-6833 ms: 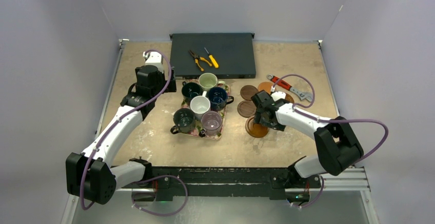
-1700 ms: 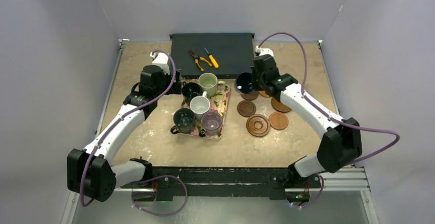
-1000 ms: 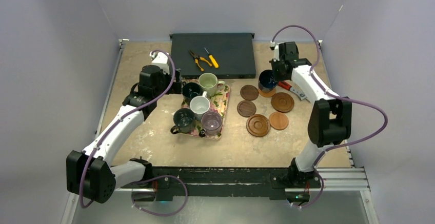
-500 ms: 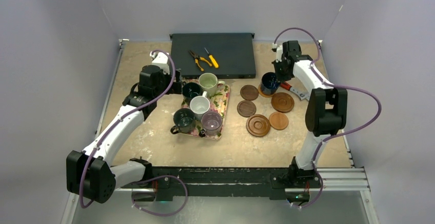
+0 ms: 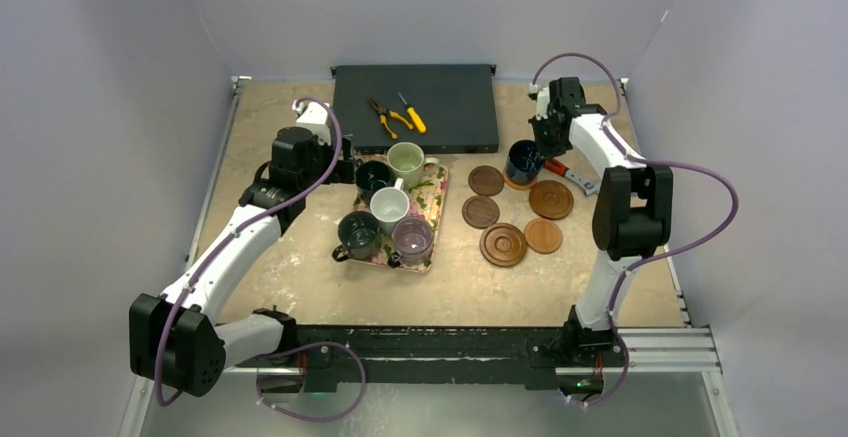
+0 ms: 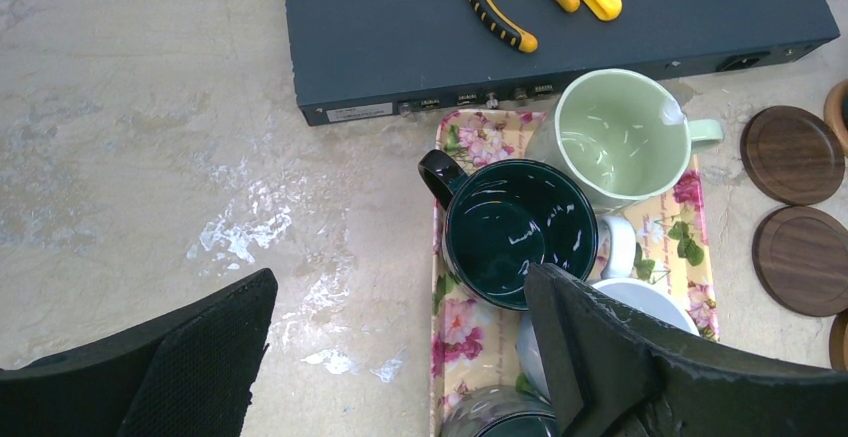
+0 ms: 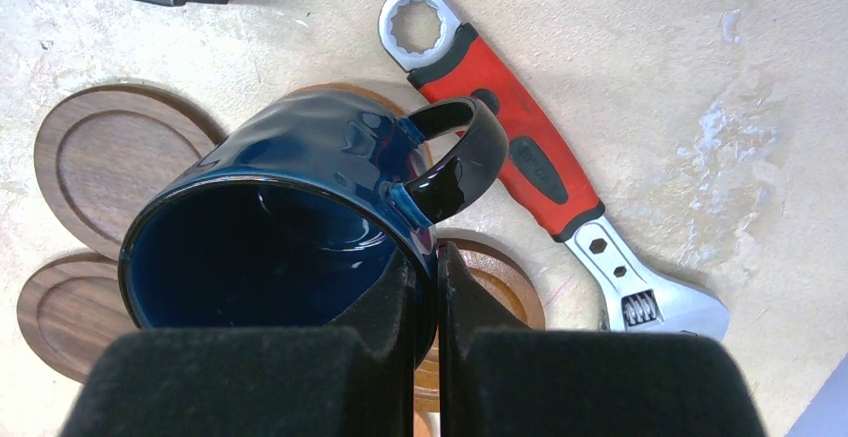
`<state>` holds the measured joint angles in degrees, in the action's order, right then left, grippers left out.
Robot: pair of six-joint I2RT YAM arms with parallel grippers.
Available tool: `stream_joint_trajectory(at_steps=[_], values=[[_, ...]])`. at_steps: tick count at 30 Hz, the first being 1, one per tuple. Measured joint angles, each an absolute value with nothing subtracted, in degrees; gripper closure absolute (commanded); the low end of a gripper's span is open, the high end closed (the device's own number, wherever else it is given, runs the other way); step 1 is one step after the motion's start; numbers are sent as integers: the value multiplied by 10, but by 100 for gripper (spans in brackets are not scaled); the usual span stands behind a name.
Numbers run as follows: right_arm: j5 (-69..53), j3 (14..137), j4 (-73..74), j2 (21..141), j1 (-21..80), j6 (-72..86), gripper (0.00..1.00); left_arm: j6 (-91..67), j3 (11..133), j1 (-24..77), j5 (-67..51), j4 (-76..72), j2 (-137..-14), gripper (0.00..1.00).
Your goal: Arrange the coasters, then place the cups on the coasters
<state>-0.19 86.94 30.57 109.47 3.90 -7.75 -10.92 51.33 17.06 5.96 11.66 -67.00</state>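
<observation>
Your right tool (image 7: 422, 257) is clamped on the navy cup (image 7: 290, 227) at its rim beside the handle, over a tan coaster (image 7: 345, 90) next to the wrench (image 7: 530, 167). Your left tool (image 6: 400, 292) hangs wide open by the teal cup (image 6: 515, 232), 1 of 5 on the tray (image 6: 690, 247).

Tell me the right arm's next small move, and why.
Probably ease the navy mug down level onto the orange-tan coaster beneath it, before letting go. The right pincer is shut on the mug's rim beside the handle. The mug looks tilted in the wrist view, and whether its base sits flat on the coaster cannot be told.
</observation>
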Motion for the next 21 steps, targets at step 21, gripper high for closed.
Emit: stream_joint_trajectory(at_steps=[21], values=[[-5, 882, 312, 1105, 39, -76, 78, -109, 513, 171, 59, 117, -670, 6]])
